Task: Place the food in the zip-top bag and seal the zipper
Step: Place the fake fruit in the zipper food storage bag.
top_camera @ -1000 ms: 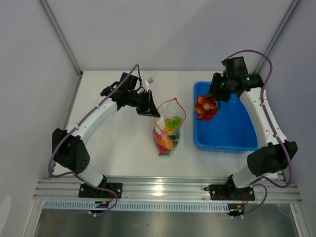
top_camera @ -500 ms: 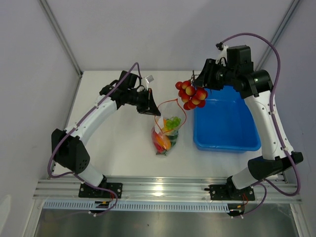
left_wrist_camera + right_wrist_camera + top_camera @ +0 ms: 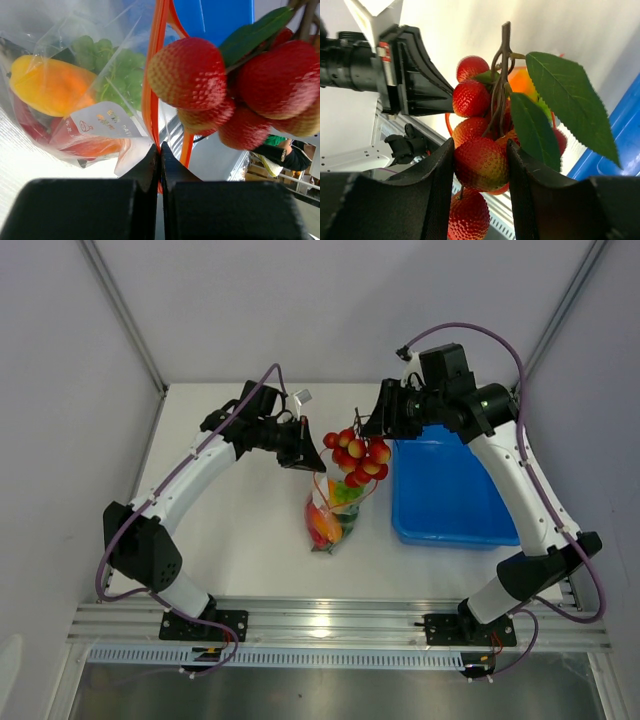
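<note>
The clear zip-top bag (image 3: 328,525) stands on the white table, its mouth held up. My left gripper (image 3: 311,461) is shut on the orange-red zipper (image 3: 154,75) at the rim's left side. Through the plastic I see a yellow-orange mango (image 3: 50,85), green grapes (image 3: 117,70) and something red below. My right gripper (image 3: 373,434) is shut on a bunch of red-yellow lychees (image 3: 357,455) with green leaves (image 3: 570,110), one fruit squeezed between its fingers (image 3: 432,200). The bunch hangs just above the bag's mouth, close beside the left gripper.
A blue plastic tub (image 3: 460,500) sits on the table right of the bag, under the right arm. Grey walls close the table at the back and sides. The metal rail (image 3: 340,620) with both arm bases runs along the near edge.
The right gripper has carried the lychee bunch left, from above the blue tub to over the bag's mouth. The left gripper has kept its hold on the zipper.
</note>
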